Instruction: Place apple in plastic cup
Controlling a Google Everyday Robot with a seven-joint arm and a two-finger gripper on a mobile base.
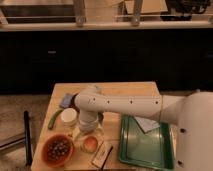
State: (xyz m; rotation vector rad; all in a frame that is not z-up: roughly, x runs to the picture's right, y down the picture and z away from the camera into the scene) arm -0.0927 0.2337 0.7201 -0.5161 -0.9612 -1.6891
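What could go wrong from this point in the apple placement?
The apple sits in the plastic cup and about fills its mouth, so it could roll out if nudged. The gripper hangs right above it, and lifting away carelessly might tip the light cup. Things crowd close: the orange bowl to the left, the white-lidded jar behind and a small flat packet to the right, so a sideways arm move could knock one.
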